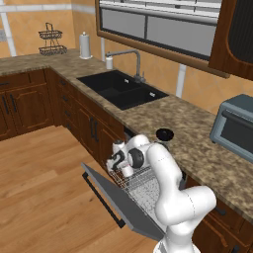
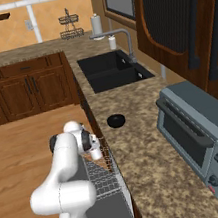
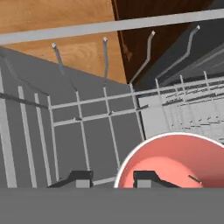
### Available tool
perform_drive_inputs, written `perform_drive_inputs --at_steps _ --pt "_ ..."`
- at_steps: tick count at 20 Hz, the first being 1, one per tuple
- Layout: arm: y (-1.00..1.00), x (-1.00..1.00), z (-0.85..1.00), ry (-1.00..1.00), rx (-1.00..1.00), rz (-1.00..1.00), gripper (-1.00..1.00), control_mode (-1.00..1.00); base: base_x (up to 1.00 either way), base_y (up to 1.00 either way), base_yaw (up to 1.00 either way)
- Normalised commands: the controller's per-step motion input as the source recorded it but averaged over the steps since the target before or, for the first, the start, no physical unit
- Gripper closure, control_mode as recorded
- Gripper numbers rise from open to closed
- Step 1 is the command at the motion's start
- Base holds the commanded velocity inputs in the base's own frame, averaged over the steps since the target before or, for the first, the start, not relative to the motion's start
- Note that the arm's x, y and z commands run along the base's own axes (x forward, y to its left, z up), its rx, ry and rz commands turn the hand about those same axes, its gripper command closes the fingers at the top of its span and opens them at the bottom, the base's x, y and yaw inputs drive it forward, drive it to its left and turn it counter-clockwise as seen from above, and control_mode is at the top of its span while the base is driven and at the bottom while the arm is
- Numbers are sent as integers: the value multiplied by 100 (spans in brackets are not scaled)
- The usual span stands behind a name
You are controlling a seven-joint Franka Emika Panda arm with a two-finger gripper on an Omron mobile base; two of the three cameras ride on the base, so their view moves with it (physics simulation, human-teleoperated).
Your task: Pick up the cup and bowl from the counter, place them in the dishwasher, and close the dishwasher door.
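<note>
The gripper [image 3: 112, 179] hangs over the dishwasher's rack [image 3: 92, 118]; its fingers [image 3: 146, 178] straddle the cup [image 3: 175, 162] rim, seemingly slightly parted to release it.

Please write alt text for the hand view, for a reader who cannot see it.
Looking down along the gripper, one dark fingertip sits inside the salmon-red cup and the other outside its rim, above the dishwasher's white wire rack. Beyond the rack lie the grey dishwasher door, wood floor and a dark cabinet front.
</note>
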Motion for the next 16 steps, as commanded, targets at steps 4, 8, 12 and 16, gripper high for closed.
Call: perform_drive_inputs --at_steps 4,8,12,16 --pt "0 -20 35 -12 0 0 -100 -100 0 0 0" --pt "-1 -58 66 -20 0 -1 -100 -100 0 0 0" --pt "-9 -86 65 -16 1 -3 -100 -100 0 0 0" --pt "-55 -100 61 -18 11 0 -100 -100 0 0 0"
